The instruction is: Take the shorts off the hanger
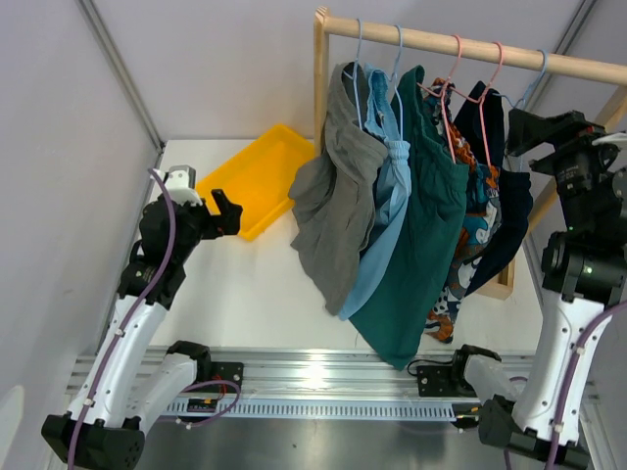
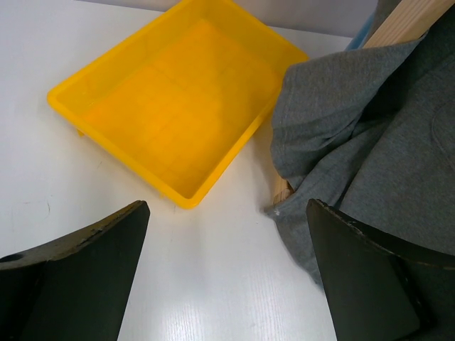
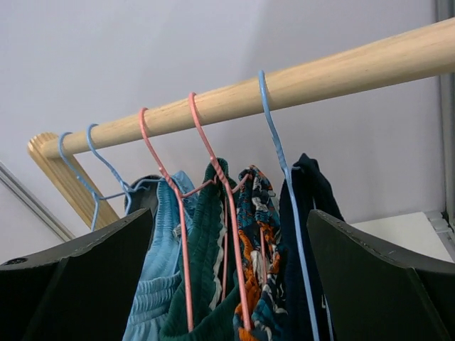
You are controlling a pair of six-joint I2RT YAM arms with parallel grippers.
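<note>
From above, five shorts are seen hung on a wooden rail (image 1: 441,41) at 1 o'clock: grey shorts (image 1: 338,206), light blue shorts (image 1: 390,196), teal shorts (image 1: 421,235), cartoon-print shorts (image 1: 477,230) and navy shorts (image 1: 509,220).

At the left wrist, the left gripper (image 2: 227,206) is seen with fingers spread wide over the white table (image 2: 213,284). A yellow tray (image 2: 178,121) is seen at 12 o'clock and the grey shorts at 3.

At the right wrist, the right gripper (image 3: 229,213) is also spread wide, with the hangers (image 3: 201,135) at 12 o'clock.

shorts (image 1: 421,225) | five hung side by side | grey, light blue, teal, print, navy
</note>
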